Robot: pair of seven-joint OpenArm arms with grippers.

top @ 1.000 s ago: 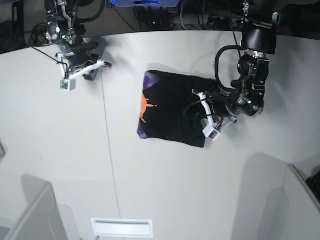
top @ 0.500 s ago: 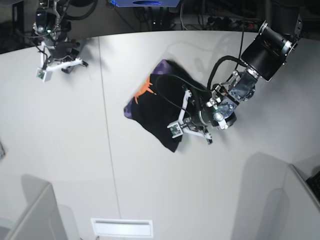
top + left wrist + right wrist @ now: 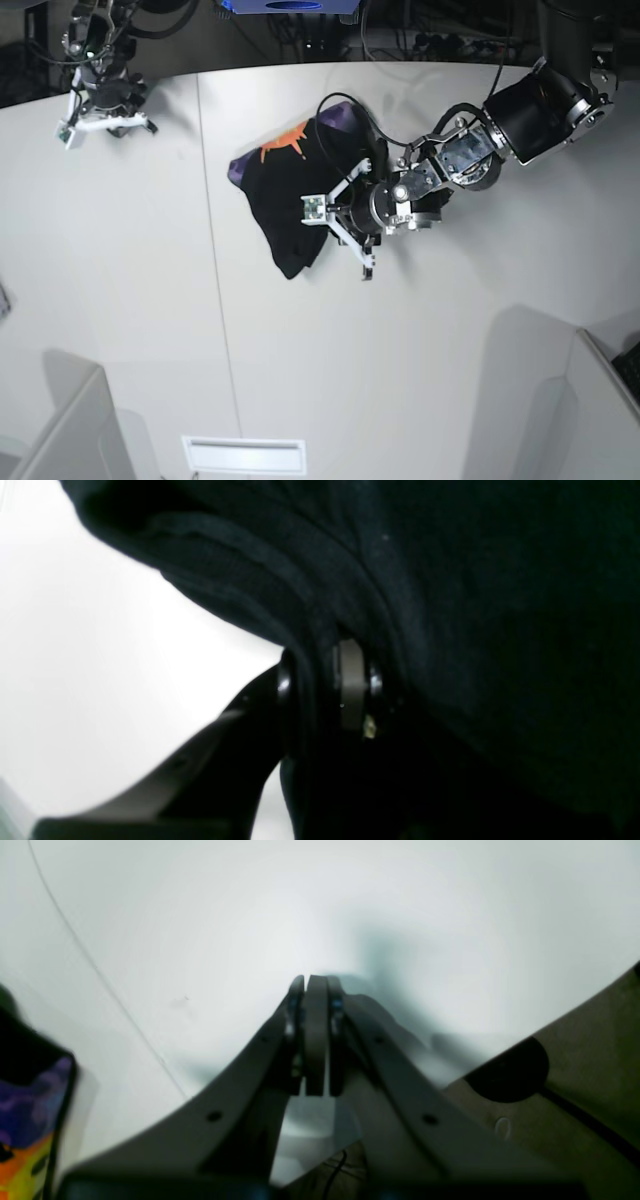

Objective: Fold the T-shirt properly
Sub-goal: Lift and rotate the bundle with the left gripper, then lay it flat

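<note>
**benchrat:** ok going left to right in the base view. Far upper left, near the counter's (image 3: 120, 330) back edge, sits the right end effector (image 3: 100, 118). Its wrist cam shows the two fingers (image 3: 316, 1035) pressed flat together, nothing between them, just white counter underneath. A corner of the purple and orange print peeks in at that cam's lower left.

**foldfail:** and the shirt?

**benchrat:** The T-shirt (image 3: 290, 190) is a bunched, folded-over bundle a bit above center of the counter, well apart from the right arm. Orange graphic (image 3: 283, 146) faces up near its top edge, purple showing at the upper left and top corners, and a black point hangs toward the lower left.

**foldfail:** left arm on it?

**benchrat:** Yep. The left end effector (image 3: 345, 215) is right at the bundle's right-hand edge, arm stretching off to the upper right. Its wrist cam is basically all black cloth (image 3: 450, 605), and a fold of it runs between the two pads (image 3: 351, 685), which are clamped nearly together on the fabric.
</note>
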